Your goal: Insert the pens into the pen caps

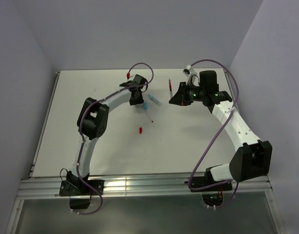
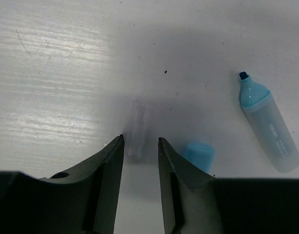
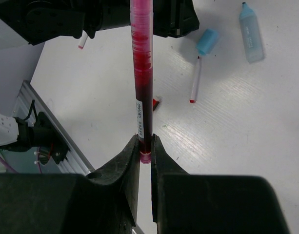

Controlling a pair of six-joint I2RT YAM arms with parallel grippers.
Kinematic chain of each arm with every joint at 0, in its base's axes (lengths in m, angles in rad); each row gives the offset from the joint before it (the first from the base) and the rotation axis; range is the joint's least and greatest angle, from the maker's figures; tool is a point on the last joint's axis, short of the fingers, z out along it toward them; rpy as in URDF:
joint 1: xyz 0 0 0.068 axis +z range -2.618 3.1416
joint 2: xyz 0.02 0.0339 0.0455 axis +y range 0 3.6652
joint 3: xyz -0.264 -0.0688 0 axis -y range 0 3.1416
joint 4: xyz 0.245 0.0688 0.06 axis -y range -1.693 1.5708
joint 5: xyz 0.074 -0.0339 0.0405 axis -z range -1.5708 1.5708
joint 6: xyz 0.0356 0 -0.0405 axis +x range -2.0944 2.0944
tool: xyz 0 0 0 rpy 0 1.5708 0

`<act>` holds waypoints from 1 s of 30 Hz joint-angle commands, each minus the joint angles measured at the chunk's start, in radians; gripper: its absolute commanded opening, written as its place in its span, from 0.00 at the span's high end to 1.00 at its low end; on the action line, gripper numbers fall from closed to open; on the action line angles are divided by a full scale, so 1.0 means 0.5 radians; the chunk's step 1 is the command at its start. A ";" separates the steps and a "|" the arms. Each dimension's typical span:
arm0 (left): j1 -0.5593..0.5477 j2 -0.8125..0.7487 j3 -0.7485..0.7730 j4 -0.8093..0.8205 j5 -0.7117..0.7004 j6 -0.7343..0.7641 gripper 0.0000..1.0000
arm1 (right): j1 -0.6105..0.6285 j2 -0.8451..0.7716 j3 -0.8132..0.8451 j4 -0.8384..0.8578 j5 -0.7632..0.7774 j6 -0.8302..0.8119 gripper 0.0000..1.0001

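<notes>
- Overhead, we see the left gripper (image 1: 138, 101) down by the table (image 1: 81, 83); its jaws cannot be told from this view.
- Just beside it lie a blue cap (image 1: 145, 105) and a highlighter (image 1: 155, 101), with a white pen (image 1: 148, 116) a little nearer to the bases and a red cap (image 1: 140, 130) nearer still.
- The right gripper (image 1: 173, 97) holds a red pen (image 1: 170, 87) to the right of that group.
- From the left wrist, we find the left gripper (image 2: 141, 141) with its jaws apart and holding nothing.
- A clear cap (image 2: 137, 129) lies flat on the table just ahead of the gap, its near end between the fingertips (image 2: 118, 146); whether it touches them we cannot tell.
- The blue cap (image 2: 198, 155) sits just beside the right-hand finger, and the uncapped highlighter (image 2: 269, 126) lies farther off to that side.
- From the right wrist, we see the right gripper (image 3: 145, 148) clamped on the red pen (image 3: 141, 73) near one end, the barrel running straight out from the fingers.
- Beyond it on the table are the red cap (image 3: 156, 103), the white pen (image 3: 195, 79), the blue cap (image 3: 207, 41) and the highlighter (image 3: 250, 33).
</notes>
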 commanded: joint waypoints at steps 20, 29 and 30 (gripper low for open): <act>-0.005 -0.770 -0.334 0.286 -0.083 0.821 0.99 | -0.018 -0.203 -0.044 -0.118 -0.012 -0.127 1.00; -0.005 -1.678 -0.987 0.682 0.297 1.992 1.00 | -0.012 -0.362 -0.173 -0.192 -0.291 -0.151 1.00; -0.002 -1.803 -1.031 0.691 0.361 2.072 1.00 | -0.006 -0.363 -0.170 -0.231 -0.337 -0.163 1.00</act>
